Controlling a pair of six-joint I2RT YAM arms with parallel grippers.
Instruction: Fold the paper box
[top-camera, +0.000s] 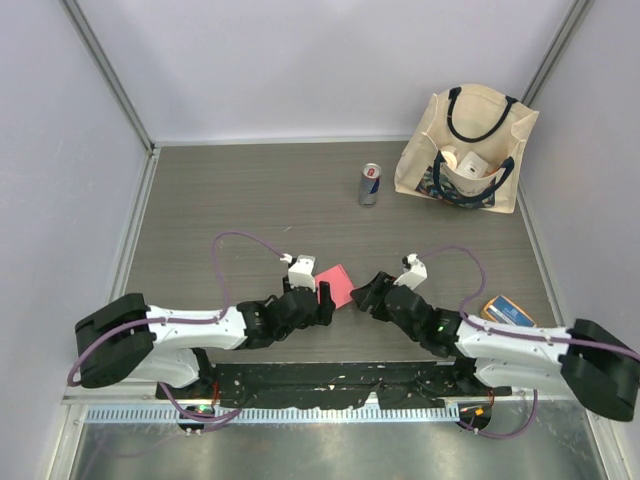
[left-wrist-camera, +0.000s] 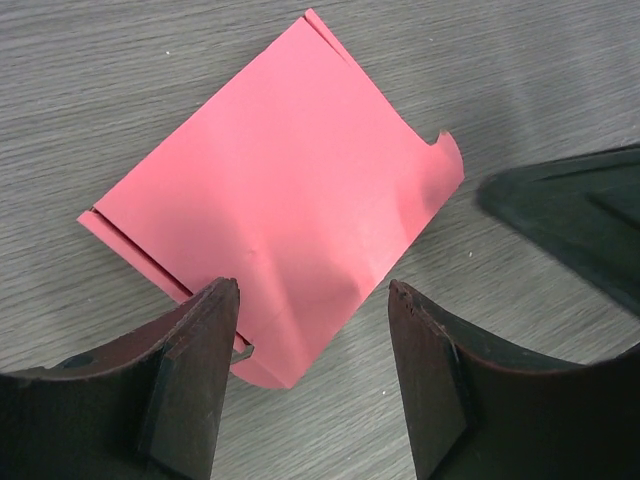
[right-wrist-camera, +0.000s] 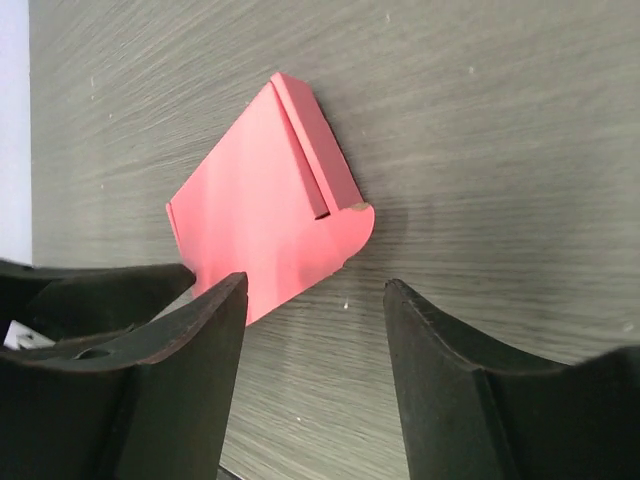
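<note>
The paper box (top-camera: 338, 284) is a pink-red flat card sheet lying on the table between my two grippers. In the left wrist view it (left-wrist-camera: 280, 200) lies flat with a curled tab at its right corner, just ahead of my fingers. In the right wrist view it (right-wrist-camera: 265, 220) shows a folded strip along its top edge. My left gripper (top-camera: 324, 296) is open and empty, its left fingertip (left-wrist-camera: 215, 310) over the sheet's near edge. My right gripper (top-camera: 368, 292) is open and empty, just right of the sheet.
A drink can (top-camera: 369, 184) stands at the back middle. A cream tote bag (top-camera: 466, 150) with black handles holds a small white box (top-camera: 468, 162) at the back right. A blue and orange object (top-camera: 508, 311) lies near the right arm.
</note>
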